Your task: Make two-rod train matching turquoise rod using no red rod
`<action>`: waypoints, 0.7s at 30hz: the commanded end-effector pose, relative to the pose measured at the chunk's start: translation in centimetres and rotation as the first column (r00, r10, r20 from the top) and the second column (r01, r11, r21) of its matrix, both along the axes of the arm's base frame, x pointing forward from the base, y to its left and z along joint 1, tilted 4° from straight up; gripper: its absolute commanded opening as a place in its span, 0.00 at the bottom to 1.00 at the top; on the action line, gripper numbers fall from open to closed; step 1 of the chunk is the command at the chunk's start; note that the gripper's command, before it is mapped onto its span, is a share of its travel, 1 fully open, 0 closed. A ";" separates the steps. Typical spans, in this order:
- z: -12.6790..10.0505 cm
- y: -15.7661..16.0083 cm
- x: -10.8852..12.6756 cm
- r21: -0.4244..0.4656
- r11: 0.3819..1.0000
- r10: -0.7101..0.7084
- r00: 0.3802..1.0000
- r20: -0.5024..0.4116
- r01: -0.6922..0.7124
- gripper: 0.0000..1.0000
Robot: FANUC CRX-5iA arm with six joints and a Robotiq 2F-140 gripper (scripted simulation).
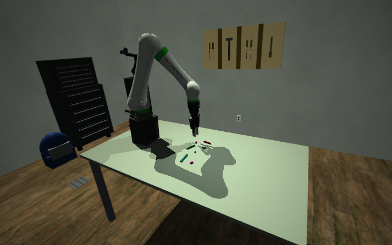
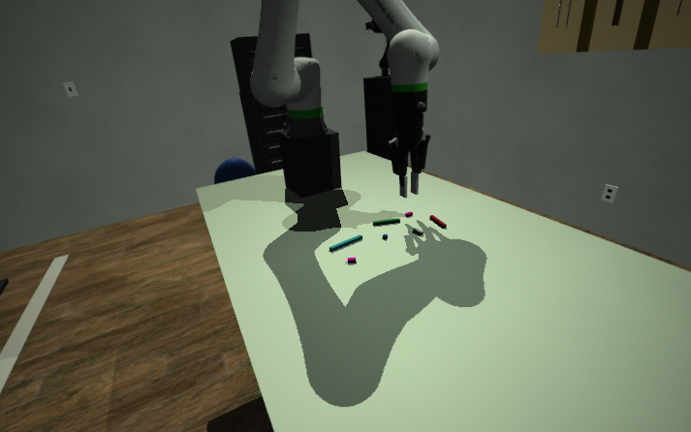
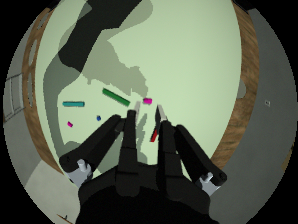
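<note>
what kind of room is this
Probably a workshop: a black drawer tool chest by the wall, a board of hanging hand tools, and a robot arm mounted on a pale green table.
</note>
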State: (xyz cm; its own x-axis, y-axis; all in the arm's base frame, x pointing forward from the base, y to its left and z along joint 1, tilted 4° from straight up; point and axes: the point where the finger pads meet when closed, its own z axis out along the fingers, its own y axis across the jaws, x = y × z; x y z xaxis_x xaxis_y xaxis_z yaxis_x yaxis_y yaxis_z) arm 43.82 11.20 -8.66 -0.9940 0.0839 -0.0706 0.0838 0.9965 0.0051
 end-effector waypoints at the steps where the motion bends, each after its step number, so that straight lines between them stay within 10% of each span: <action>1: 0.0 0.0 0.0 0.000 1.000 0.000 1.000 0.000 0.000 0.21; 21: -1.5 0.0 0.1 0.000 1.000 0.000 1.000 0.000 0.000 0.21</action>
